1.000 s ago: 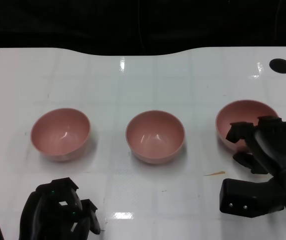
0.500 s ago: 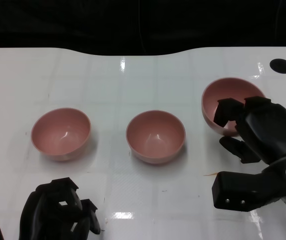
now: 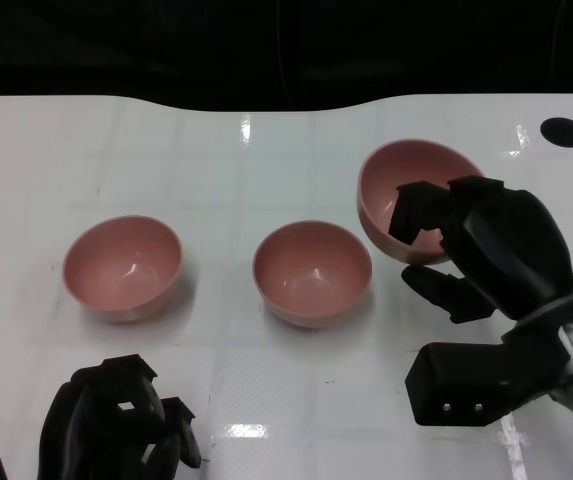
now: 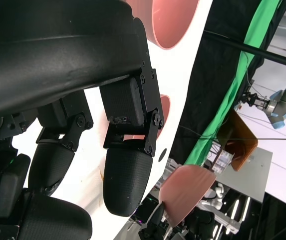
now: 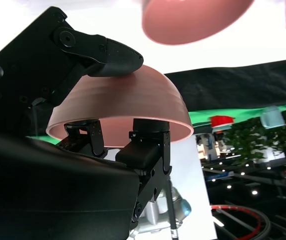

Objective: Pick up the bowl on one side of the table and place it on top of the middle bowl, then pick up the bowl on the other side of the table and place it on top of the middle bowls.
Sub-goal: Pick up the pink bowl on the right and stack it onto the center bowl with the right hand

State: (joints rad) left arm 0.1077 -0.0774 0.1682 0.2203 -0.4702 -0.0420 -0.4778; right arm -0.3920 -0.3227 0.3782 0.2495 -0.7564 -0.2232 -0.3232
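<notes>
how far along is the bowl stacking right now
Nothing is stacked yet. The right hand grips the right bowl, lifted and tilted beside the middle bowl. Left: set it on the middle bowl, then add the left bowl; the left hand holds nothing.

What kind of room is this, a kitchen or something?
More likely a robotics lab or demo hall than a kitchen: a green screen hangs behind the white table, another robot arm stands in the background, and only plain pink bowls are set out.
</notes>
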